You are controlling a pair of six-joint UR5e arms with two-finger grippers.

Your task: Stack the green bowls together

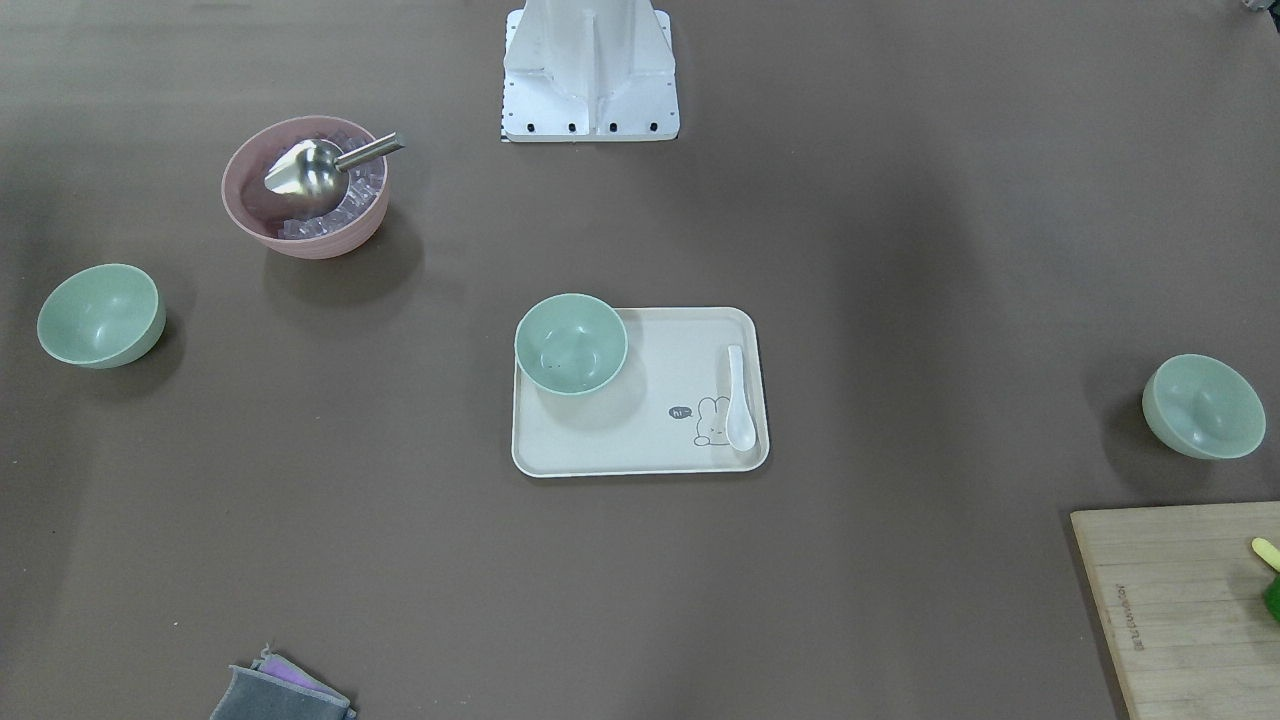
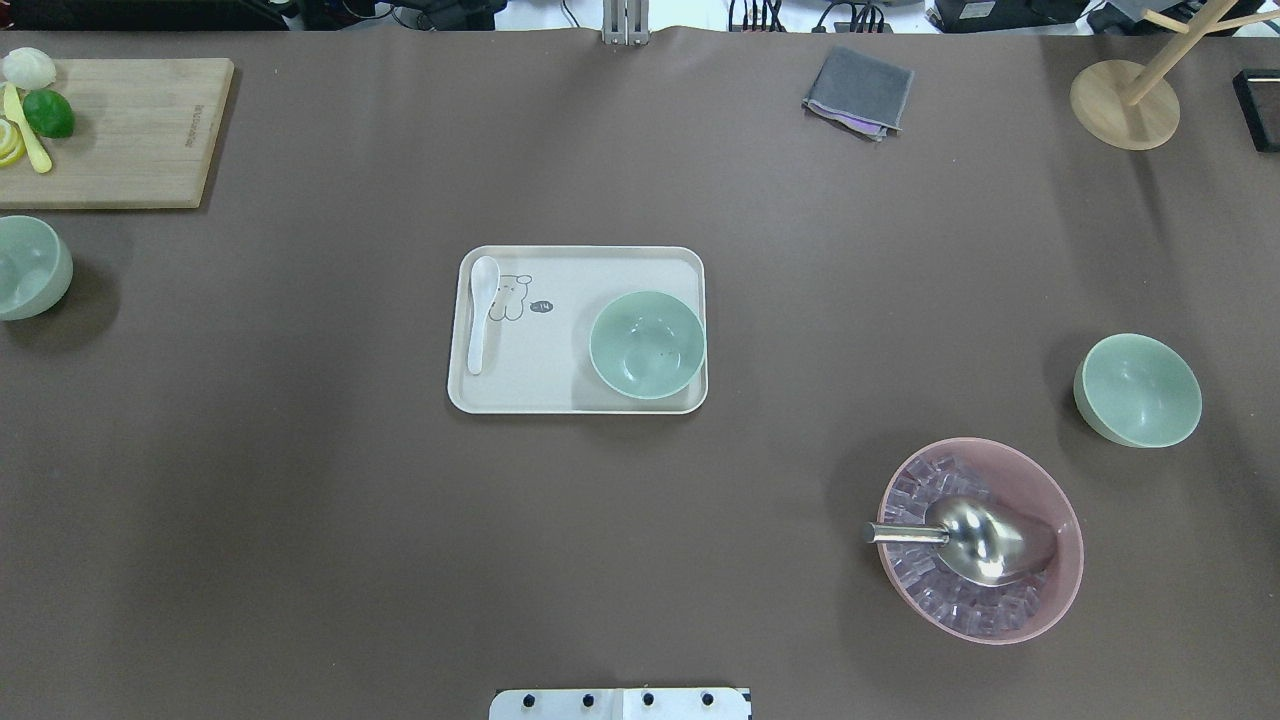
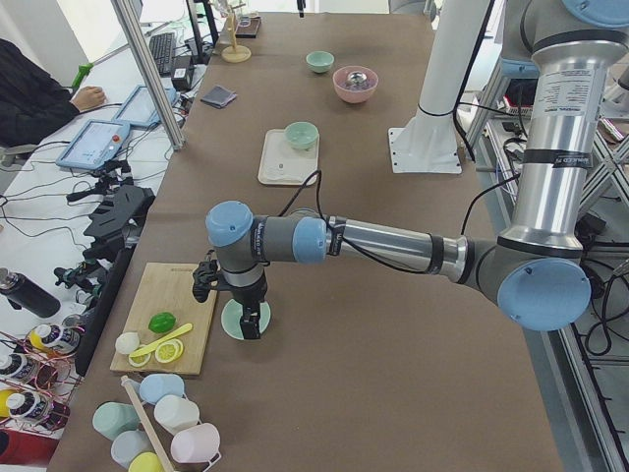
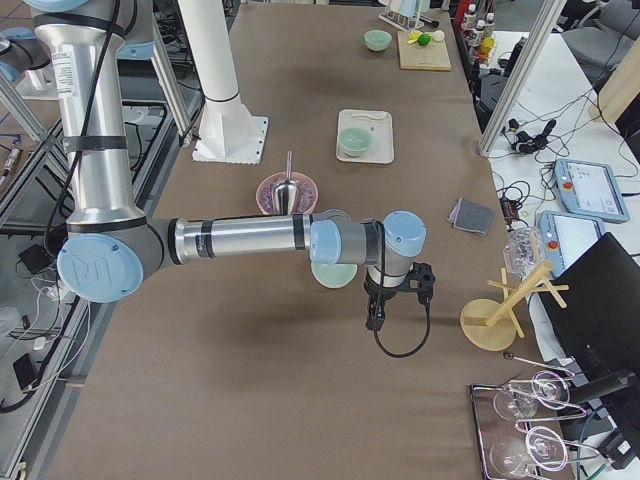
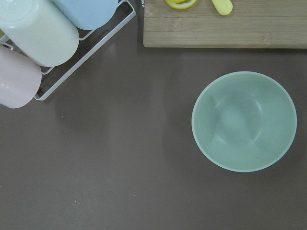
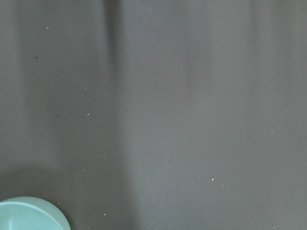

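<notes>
Three pale green bowls stand apart. One is on the cream tray (image 2: 647, 344) (image 1: 570, 343). One is at my left end of the table (image 2: 30, 267) (image 1: 1203, 406), beside the cutting board. One is at my right end (image 2: 1137, 389) (image 1: 100, 315). My left gripper (image 3: 249, 324) hangs high over the left bowl (image 3: 232, 323), which shows at the right of the left wrist view (image 5: 244, 120). My right gripper (image 4: 372, 322) hangs beside the right bowl (image 4: 333, 273); only that bowl's rim shows in the right wrist view (image 6: 29, 215). I cannot tell whether either gripper is open or shut.
A pink bowl of ice with a metal scoop (image 2: 980, 540) stands near the right bowl. The tray (image 2: 540, 370) also carries a white spoon (image 2: 480, 310). A cutting board with lime (image 2: 130, 130), a grey cloth (image 2: 858, 92), a wooden stand (image 2: 1125, 100) and a cup rack (image 5: 38, 43) are around.
</notes>
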